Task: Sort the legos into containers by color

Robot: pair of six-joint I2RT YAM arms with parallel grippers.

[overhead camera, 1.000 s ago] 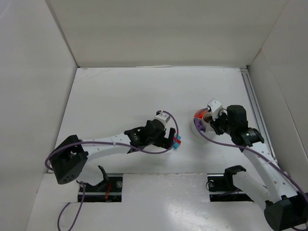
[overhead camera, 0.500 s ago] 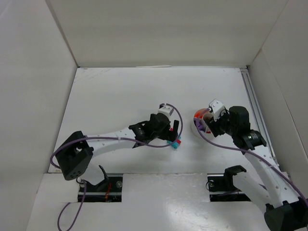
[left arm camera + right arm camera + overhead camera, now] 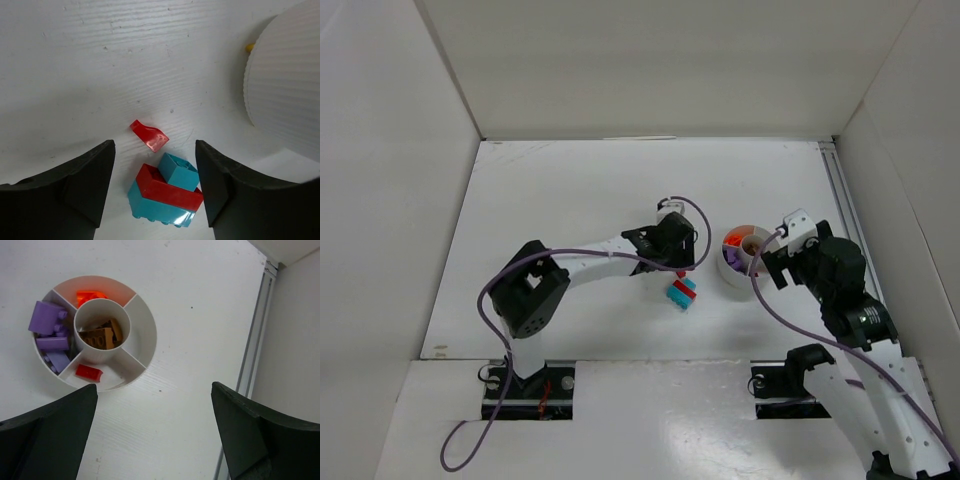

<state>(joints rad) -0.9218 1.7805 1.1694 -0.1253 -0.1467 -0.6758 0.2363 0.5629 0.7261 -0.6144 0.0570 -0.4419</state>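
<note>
White table [image 3: 570, 200], faintly ribbed, enclosed by plain white panels [image 3: 650, 60] at back and both sides; pale metal rail [image 3: 852, 230] along right table edge, just beside right panel.

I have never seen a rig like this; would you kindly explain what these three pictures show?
These are two robot arms on a table, each ending in a two-finger gripper. The overhead picture shows both; the other two come from wrist cameras, so the dark shapes at the bottom are fingers. The left gripper hangs open above a teal-and-red brick stack and a loose red piece. The right gripper, open, looks down at the white divided bowl, holding purple pieces, an orange piece, brown pieces and a red brick in separate compartments. Nothing is held.
</note>
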